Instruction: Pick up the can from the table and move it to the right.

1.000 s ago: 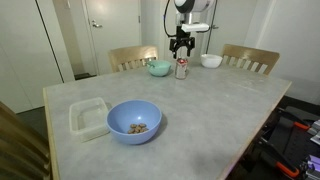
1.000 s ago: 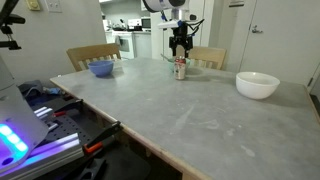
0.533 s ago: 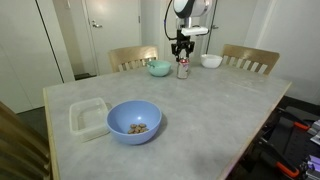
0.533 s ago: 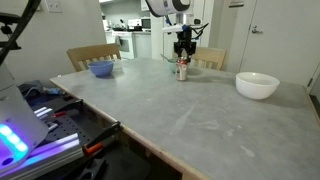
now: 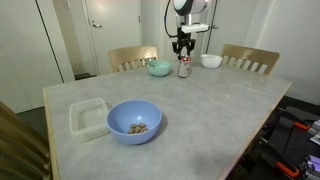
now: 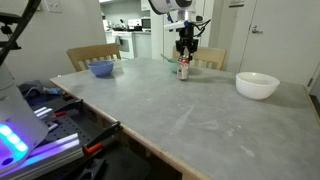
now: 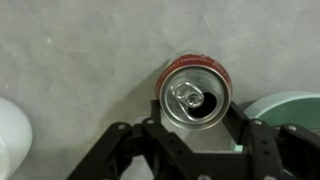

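Note:
The can (image 5: 182,68) stands upright on the far side of the table (image 5: 200,120), between a teal bowl and a white bowl; it also shows in an exterior view (image 6: 183,69). In the wrist view its silvery top (image 7: 195,100) has an open tab hole. My gripper (image 5: 181,47) hangs straight above the can in both exterior views (image 6: 185,46). In the wrist view my gripper (image 7: 198,118) is closed on the can, its black fingers (image 7: 152,128) flanking the can's top on both sides.
The small teal bowl (image 5: 159,68) sits beside the can on one side, the white bowl (image 5: 211,60) on the other. A blue bowl with food (image 5: 134,120) and a clear plastic container (image 5: 88,117) stand nearer the front. Wooden chairs (image 5: 250,58) line the far edge.
My gripper has shifted only slightly above the can. The can has moved slightly.

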{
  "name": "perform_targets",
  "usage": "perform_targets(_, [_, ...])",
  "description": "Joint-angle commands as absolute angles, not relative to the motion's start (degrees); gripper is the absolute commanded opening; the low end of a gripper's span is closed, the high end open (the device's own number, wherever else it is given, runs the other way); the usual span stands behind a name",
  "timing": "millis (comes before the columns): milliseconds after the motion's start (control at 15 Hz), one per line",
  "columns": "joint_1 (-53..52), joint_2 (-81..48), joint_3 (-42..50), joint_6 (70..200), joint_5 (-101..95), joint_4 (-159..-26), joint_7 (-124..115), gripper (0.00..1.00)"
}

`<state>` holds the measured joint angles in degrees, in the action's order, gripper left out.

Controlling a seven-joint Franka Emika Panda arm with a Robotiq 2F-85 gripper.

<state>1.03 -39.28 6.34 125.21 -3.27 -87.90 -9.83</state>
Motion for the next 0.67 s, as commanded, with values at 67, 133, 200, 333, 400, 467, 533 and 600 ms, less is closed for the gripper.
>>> perform_targets(67, [0.11,-37.72,8.11,121.12,-6.39,-88.04,-12.40,0.38])
perform_targets(133, [-0.11,-37.27,8.54,120.41,-7.26,-88.64,-13.19,0.38])
perform_targets(200, [-0.25,-36.68,8.99,119.86,-8.08,-89.46,-14.09,0.38])
perform_targets(333, [-0.51,-35.55,9.86,118.93,-9.72,-91.08,-16.05,0.38])
perform_targets(400, [-0.54,-35.17,10.25,118.45,-10.43,-91.61,-16.98,0.38])
perform_targets(467, [-0.23,-34.64,10.46,118.44,-10.76,-92.39,-17.56,0.38])
perform_targets(533, [0.08,-34.39,10.69,118.28,-10.95,-92.82,-18.04,0.38])
perform_targets(600, [0.67,-34.07,10.92,118.63,-10.82,-93.46,-18.07,0.38])
